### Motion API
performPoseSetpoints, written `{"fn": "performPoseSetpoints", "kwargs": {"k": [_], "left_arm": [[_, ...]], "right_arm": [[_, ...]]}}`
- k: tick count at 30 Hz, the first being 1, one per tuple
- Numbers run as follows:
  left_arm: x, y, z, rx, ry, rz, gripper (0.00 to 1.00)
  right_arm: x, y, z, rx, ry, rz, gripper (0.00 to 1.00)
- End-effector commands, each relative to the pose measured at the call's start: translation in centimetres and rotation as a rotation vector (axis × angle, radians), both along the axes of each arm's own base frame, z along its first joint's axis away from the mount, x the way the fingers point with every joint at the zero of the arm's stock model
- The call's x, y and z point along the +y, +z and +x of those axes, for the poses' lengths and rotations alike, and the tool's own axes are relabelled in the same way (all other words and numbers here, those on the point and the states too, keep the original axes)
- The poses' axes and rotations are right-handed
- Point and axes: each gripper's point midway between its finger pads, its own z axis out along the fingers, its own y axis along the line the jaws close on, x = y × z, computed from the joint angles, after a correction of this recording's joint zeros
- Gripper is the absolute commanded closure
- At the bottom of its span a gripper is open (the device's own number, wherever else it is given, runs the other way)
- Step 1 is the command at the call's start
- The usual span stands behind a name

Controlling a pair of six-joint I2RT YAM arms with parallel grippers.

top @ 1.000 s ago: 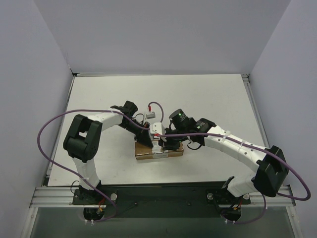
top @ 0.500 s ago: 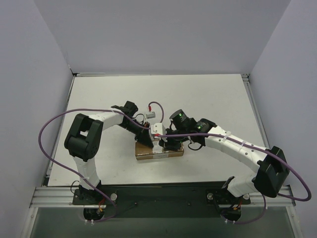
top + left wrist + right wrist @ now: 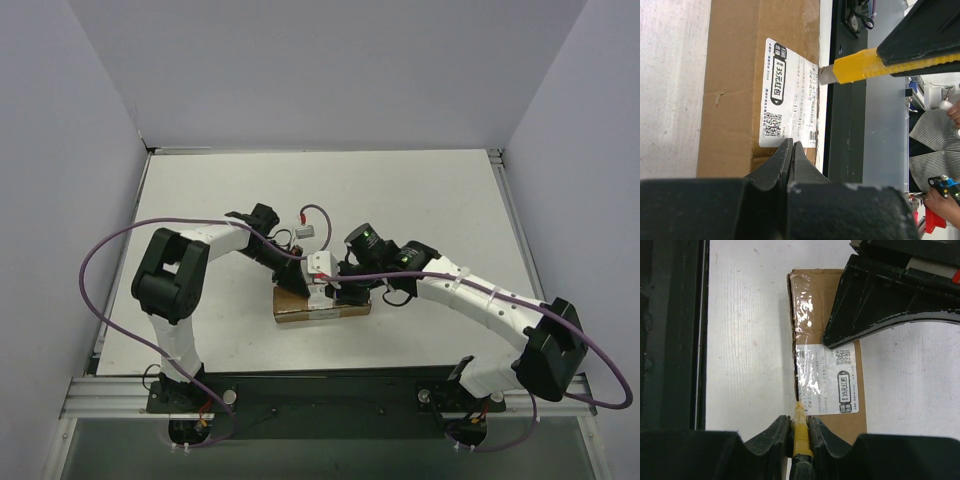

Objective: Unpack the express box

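Downward, left pincer presses express box.

Top external: fixed high over the near edge of the table, facing down and forward, far off, whole surface in frame, express box small at centre. Left wrist: sits right behind the left gripper, very near, looking past the jaw tips along the box top; right wrist: behind the right gripper, close, facing straight down ahead of its jaws. Both wrist views share the shipping label and yellow utility knife; all three share the box.
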Motion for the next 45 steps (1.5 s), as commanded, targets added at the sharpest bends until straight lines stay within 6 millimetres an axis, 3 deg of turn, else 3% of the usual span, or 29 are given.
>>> {"fn": "performPoseSetpoints", "kwargs": {"k": [1, 21, 31, 45], "left_arm": [[1.7, -5.0, 1.0, -0.099, -0.037, 0.183, 1.0], [1.9, -5.7, 0.7, -0.09, -0.083, 0.21, 1.0], [1.8, -6.0, 0.7, -0.09, -0.103, 0.221, 1.0], [2.1, -6.4, 0.8, -0.106, -0.14, 0.239, 1.0]], "right_arm": [[-1.8, 0.1, -0.6, -0.002, 0.006, -0.034, 1.0], [-5.4, -0.8, -1.5, 0.047, 0.005, -0.085, 1.0], [-6.3, -2.4, -1.8, 0.076, 0.029, -0.122, 1.0], [-9.0, -1.3, -1.6, 0.081, 0.011, -0.145, 1.0]]}}
